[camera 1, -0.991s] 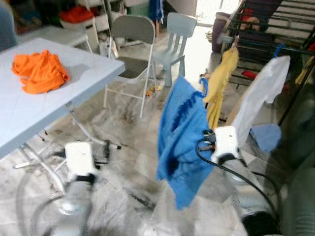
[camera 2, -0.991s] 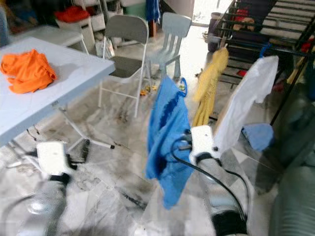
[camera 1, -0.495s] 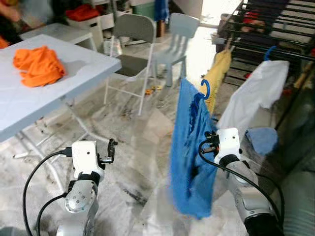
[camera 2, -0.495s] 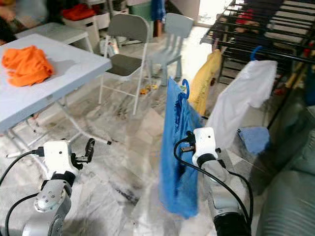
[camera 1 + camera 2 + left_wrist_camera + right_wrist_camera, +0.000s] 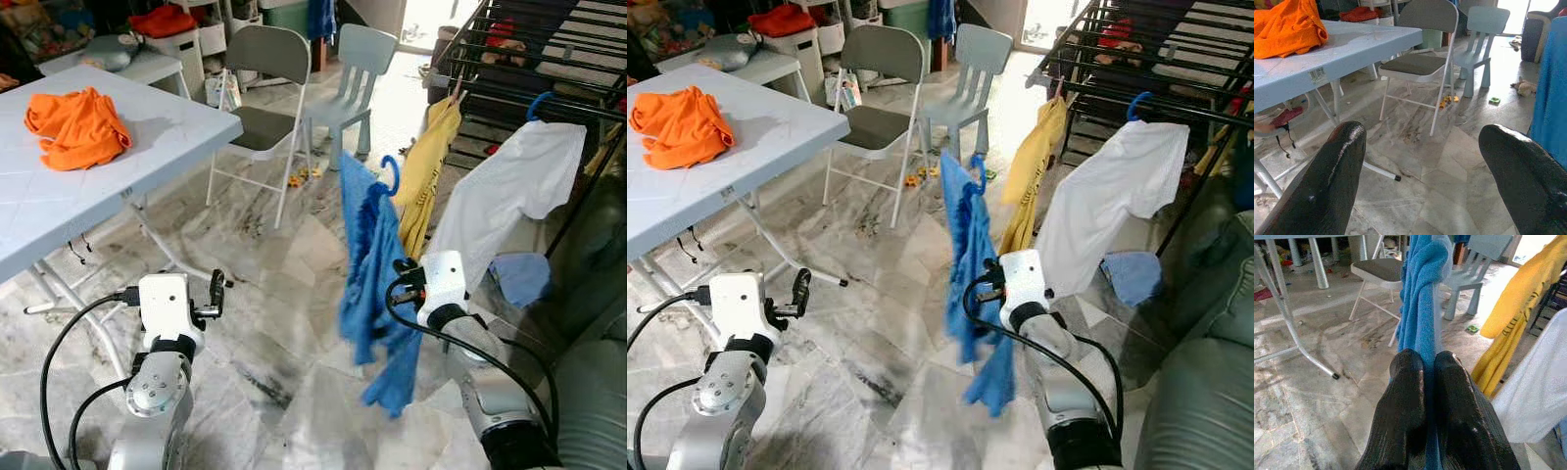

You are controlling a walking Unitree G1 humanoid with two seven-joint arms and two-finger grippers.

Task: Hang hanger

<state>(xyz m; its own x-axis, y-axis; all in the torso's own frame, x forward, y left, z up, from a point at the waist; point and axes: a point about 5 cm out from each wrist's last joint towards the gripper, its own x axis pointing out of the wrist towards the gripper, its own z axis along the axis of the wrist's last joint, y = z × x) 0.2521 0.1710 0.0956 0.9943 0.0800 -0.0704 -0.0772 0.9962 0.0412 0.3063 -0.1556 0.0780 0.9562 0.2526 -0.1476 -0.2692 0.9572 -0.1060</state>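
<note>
A folding table (image 5: 147,157) stands at ten o'clock with a crumpled cloth (image 5: 76,127) on it, a folding chair (image 5: 265,88) at twelve and a plastic chair (image 5: 358,73) behind that. At two o'clock a drying rack (image 5: 549,59) carries hung shirts (image 5: 509,196). The garment on its hanger (image 5: 372,255) hangs at centre, between table and rack.

A pale blue table (image 5: 147,157) stands at the robot's left on a marble floor (image 5: 284,323); an orange cloth (image 5: 76,127) lies bunched on its top; a grey folding chair (image 5: 263,88) and a light blue chair (image 5: 355,73) stand on the floor beyond it; a blue cloth (image 5: 524,276) hangs at the right.
</note>
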